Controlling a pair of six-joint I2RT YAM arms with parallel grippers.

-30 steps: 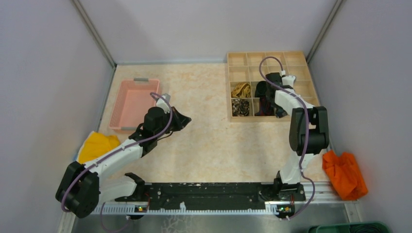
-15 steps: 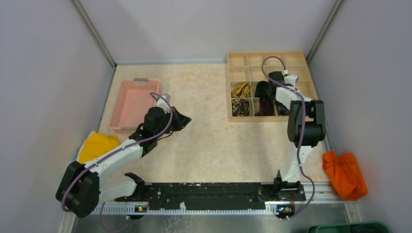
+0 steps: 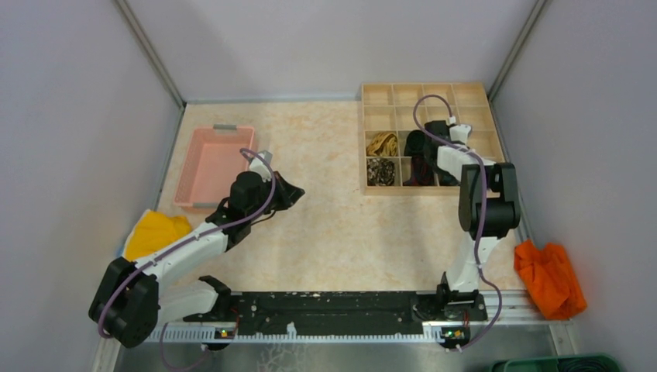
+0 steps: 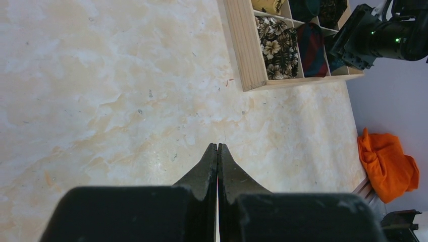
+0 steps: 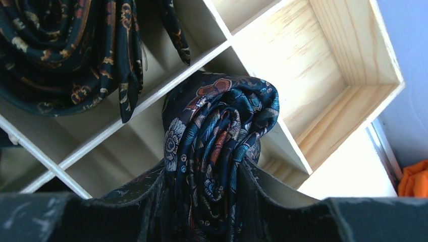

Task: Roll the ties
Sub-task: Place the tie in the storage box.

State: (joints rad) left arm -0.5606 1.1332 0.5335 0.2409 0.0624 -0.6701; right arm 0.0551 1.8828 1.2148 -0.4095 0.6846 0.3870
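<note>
A rolled dark blue floral tie (image 5: 218, 141) is pinched between the fingers of my right gripper (image 5: 207, 174), just above the dividers of the wooden grid box (image 5: 348, 96). Another dark paisley tie (image 5: 65, 45) lies coiled in a compartment beside it. From above, my right gripper (image 3: 435, 136) hangs over the right part of the box (image 3: 364, 116). The box also holds a gold tie (image 3: 383, 143), a pale-flowered tie (image 3: 381, 171) and a red-black tie (image 3: 422, 170). My left gripper (image 3: 298, 192) is shut and empty over the bare tabletop, its tips (image 4: 217, 147) pressed together.
A pink tray (image 3: 213, 167) stands at the left, with a yellow cloth (image 3: 155, 232) in front of it. An orange cloth (image 3: 550, 279) lies at the right near edge, and a green bin (image 3: 558, 363) shows at the bottom right corner.
The right arm's elbow has drawn in toward the box and its wrist has shifted slightly over the compartments, with the tie still in its grip. The left arm has not moved.
</note>
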